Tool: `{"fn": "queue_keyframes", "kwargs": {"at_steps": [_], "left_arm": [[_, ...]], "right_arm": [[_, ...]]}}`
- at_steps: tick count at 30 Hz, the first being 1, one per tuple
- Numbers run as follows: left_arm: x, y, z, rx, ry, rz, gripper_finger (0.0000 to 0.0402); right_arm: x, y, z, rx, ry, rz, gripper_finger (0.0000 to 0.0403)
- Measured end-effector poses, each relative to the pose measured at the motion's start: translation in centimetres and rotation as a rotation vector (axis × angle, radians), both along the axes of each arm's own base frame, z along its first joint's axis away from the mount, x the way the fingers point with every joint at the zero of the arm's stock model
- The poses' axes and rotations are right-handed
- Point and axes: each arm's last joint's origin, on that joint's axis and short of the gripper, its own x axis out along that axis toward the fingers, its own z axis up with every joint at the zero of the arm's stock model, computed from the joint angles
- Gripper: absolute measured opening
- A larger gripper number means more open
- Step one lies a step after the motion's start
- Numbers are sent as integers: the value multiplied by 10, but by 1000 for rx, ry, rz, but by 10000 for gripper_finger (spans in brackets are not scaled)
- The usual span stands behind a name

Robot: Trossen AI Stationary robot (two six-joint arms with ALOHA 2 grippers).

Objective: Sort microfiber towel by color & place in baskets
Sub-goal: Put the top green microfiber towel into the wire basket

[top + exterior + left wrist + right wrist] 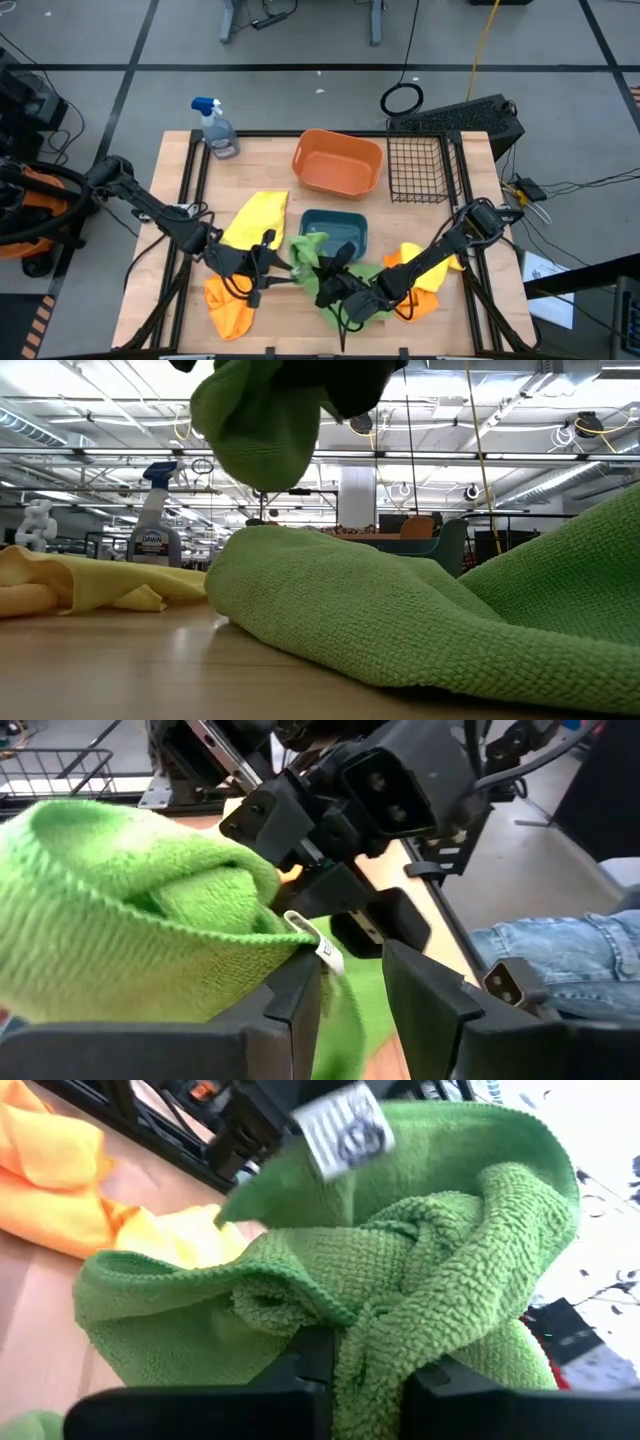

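— Right gripper (pixel 335 285) status?
— Closed on a green towel (pixel 310 255), lifted just near of the teal tray (pixel 345 225), presumably for sorting.
— Left gripper (pixel 268 268)?
— Part open beside the same towel, perhaps for handover.

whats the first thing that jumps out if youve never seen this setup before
Both grippers meet over the near middle of the table, the left gripper and right gripper each at a bright green towel bunched between them, just in front of the teal tray. Around them lie a yellow towel on the left and orange towels at the near edge. Behind, the orange tub and the black wire basket hold no towels.
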Motion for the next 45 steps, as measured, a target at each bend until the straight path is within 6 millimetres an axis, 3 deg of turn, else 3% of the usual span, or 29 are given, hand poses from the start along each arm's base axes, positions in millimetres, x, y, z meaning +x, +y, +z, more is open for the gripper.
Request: {"fn": "queue_keyframes", "kwargs": {"at_steps": [9, 15, 25, 32, 40, 45], "left_arm": [[-14, -7, 1, 23, 46, -47, 116], [-18, -11, -2, 45, 65, -52, 116], [-20, -10, -4, 82, 75, -7, 116], [-20, -8, -6, 112, 81, 37, 116], [-20, -8, -6, 111, 81, 38, 116], [-16, -10, -12, 129, 97, 44, 116]], "right_arm": [[-21, 13, 30, 1, -18, 32, 34], [-41, 9, 50, 35, 22, 35, 34], [-85, -30, 83, 77, 144, -40, 35], [-122, -62, 103, 210, 122, -159, 36], [-147, -83, 99, 264, 131, -311, 36], [-153, -104, 98, 413, 81, -467, 36]]}}
